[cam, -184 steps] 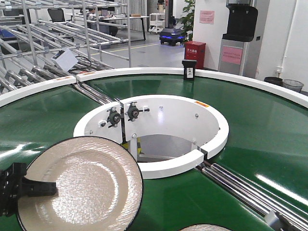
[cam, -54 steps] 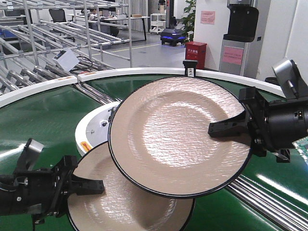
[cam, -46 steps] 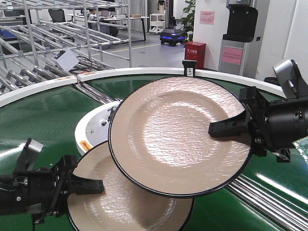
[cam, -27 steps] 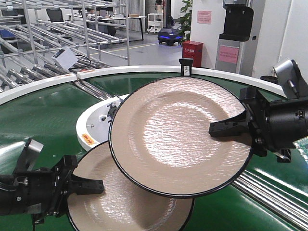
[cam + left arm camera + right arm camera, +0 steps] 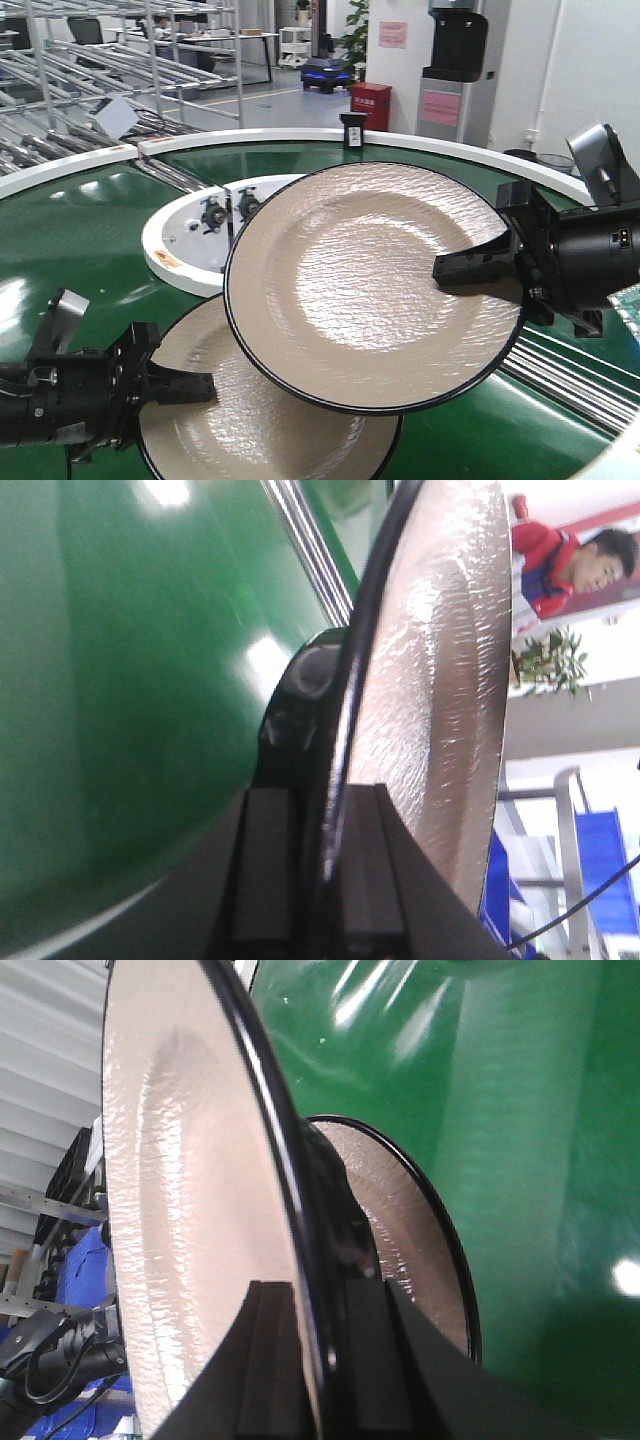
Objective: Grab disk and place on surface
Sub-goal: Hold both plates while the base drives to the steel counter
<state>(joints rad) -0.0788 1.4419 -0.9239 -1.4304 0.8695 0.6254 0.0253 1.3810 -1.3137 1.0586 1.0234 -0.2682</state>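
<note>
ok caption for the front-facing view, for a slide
Both jaws shut on beige plates over the green conveyor, right plate overlapping left plate

Metal racks (image 5: 70, 60), white wall (image 5: 590, 60), red bin (image 5: 371, 106).

Belt (image 5: 90, 215): green, glossy, ring-shaped, encircling white inner ring (image 5: 180, 262).
Outer rim (image 5: 250, 140): white, behind inner ring.
Rollers (image 5: 570, 365): steel, crossing belt right of inner ring.
Box (image 5: 352, 130): small, black, white label, upright at outer rim.
Lower plate (image 5: 250, 430): before inner ring; contact with belt indeterminable.
</note>
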